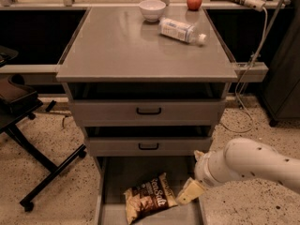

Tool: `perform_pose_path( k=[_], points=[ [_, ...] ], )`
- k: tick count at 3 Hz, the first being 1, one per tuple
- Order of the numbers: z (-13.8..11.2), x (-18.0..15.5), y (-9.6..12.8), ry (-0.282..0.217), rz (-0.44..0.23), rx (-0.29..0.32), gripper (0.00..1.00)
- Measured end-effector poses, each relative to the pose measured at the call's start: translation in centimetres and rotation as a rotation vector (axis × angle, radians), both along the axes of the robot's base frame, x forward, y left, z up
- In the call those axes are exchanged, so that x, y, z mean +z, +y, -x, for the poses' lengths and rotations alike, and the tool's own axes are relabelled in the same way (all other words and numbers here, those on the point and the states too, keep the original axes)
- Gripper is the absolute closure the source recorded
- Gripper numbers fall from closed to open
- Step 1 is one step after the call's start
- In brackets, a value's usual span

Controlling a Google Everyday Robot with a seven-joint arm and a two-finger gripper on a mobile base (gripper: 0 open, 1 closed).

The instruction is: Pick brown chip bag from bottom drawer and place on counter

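The brown chip bag (149, 198) lies flat on the floor of the open bottom drawer (117, 172), towards its front, with white script lettering facing up. My gripper (190, 191) hangs above the drawer at its right side, just to the right of the bag and close to its edge. The white arm (248, 165) comes in from the right. The counter (126, 46) is the wide grey top of the cabinet above.
On the counter's far part stand a white bowl (153, 9), a red apple (194, 1) and a clear bottle (182, 31) lying on its side. Two shallower drawers with black handles (148, 110) sit above, slightly open. A black chair base (42, 172) stands on the left floor.
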State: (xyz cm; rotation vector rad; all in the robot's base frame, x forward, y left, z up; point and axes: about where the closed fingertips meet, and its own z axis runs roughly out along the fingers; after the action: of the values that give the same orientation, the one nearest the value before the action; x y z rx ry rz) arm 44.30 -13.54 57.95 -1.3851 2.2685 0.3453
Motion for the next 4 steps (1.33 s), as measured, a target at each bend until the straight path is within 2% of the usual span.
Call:
perform_pose_path(
  k=[1, 2, 3, 4],
  points=[
    [-1.9, -5.4, 0.9, -0.053, -0.036, -0.003, 0.00],
    [-3.5, -10.1, 2.1, -0.088, -0.104, 0.013, 0.00],
    [-4.4, -13.9, 3.0, -0.088, -0.159, 0.031, 0.00],
    [-4.5, -16.1, 4.8, -0.052, -0.213, 0.093, 0.00]
  ],
)
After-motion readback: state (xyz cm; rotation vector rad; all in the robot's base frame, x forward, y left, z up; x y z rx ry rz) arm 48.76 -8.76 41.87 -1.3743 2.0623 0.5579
